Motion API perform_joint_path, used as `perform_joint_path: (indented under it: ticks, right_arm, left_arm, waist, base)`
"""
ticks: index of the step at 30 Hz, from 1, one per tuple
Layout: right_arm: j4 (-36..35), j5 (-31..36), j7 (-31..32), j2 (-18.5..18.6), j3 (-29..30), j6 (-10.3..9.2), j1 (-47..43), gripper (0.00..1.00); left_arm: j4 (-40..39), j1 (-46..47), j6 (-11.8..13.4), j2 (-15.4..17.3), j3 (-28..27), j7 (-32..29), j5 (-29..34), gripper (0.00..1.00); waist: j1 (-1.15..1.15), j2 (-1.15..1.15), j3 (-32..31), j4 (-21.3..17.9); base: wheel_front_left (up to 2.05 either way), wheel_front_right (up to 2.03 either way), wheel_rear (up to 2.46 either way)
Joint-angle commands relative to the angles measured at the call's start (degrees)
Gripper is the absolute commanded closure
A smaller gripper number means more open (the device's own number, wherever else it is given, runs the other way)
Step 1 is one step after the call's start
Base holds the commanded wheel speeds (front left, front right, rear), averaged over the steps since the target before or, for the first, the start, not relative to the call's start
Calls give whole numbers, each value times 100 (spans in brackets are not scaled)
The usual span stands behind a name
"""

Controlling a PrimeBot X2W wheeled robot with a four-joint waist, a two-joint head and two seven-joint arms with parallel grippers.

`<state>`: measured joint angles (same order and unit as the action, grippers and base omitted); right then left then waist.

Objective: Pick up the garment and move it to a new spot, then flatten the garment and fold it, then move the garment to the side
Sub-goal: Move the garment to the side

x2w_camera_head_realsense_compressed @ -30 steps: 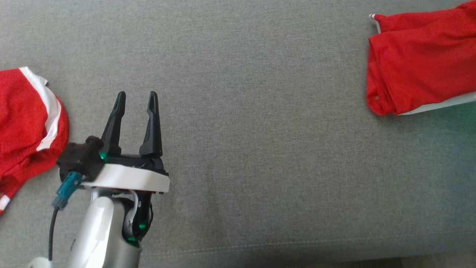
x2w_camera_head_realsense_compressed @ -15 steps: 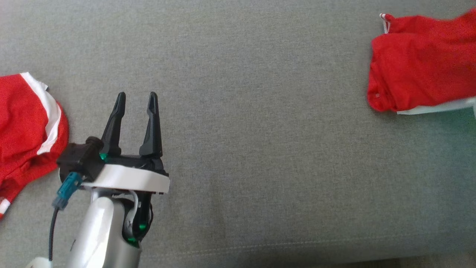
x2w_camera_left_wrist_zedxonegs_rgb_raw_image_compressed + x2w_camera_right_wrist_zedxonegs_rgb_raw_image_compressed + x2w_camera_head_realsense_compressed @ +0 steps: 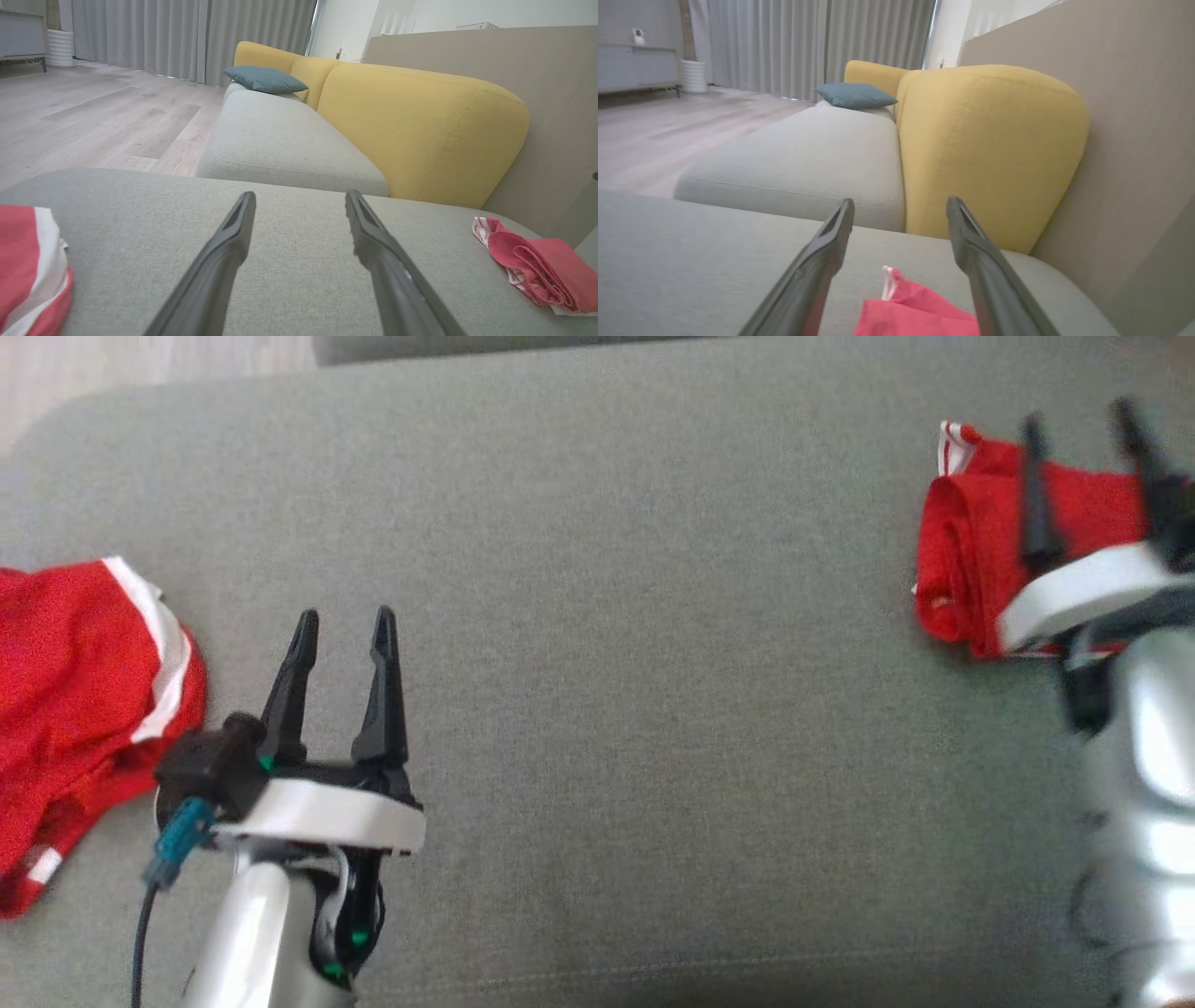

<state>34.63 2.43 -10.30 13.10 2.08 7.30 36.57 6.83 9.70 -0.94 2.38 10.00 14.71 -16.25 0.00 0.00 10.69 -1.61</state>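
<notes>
The folded red garment [image 3: 971, 560] lies at the grey cushion's [image 3: 607, 709] right edge, just below the right pincer [image 3: 1078, 420], whose jaws stand wide apart, holding nothing. The left pincer [image 3: 345, 616], equally wide and empty, is the nearer one to a crumpled red garment [image 3: 75, 691] at the left edge; broad bare cushion lies between.
</notes>
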Motion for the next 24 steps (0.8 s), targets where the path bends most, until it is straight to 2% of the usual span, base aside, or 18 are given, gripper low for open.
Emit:
perform_joint_path:
  ticks: [1, 5, 9, 18, 24]
  right_arm:
    - [-288, -52, -101, -182, -165, 19, -121, 0]
    - [-646, -197, -209, -730, -269, 19, -592, 0]
    - [-910, -312, -273, -973, -376, 19, -1190, 0]
    - [-1555, -1068, -429, -1020, -546, 19, -2545, 0]
    - [-1896, -1223, -463, -1021, -522, 19, -3181, 0]
  left_arm:
    - [-214, 48, 47, 50, -235, 29, -47, 0]
    - [-257, -100, 103, 50, -313, 29, -64, 0]
    - [-254, -263, 120, 50, -351, 29, -68, 0]
    - [-159, -719, 157, 50, -338, 29, -19, 0]
    - [-98, -934, 118, 50, -225, 29, -57, 0]
  waist:
    - [0, 0, -201, 30]
    - [0, 0, -476, 87]
    - [0, 0, -701, 166]
    - [0, 0, -1028, 305]
    - [0, 0, -1096, 317]
  base:
    - [0, 0, 0]
    - [0, 0, 0]
    - [0, 0, 0]
    - [0, 0, 0]
    - [0, 0, 0]
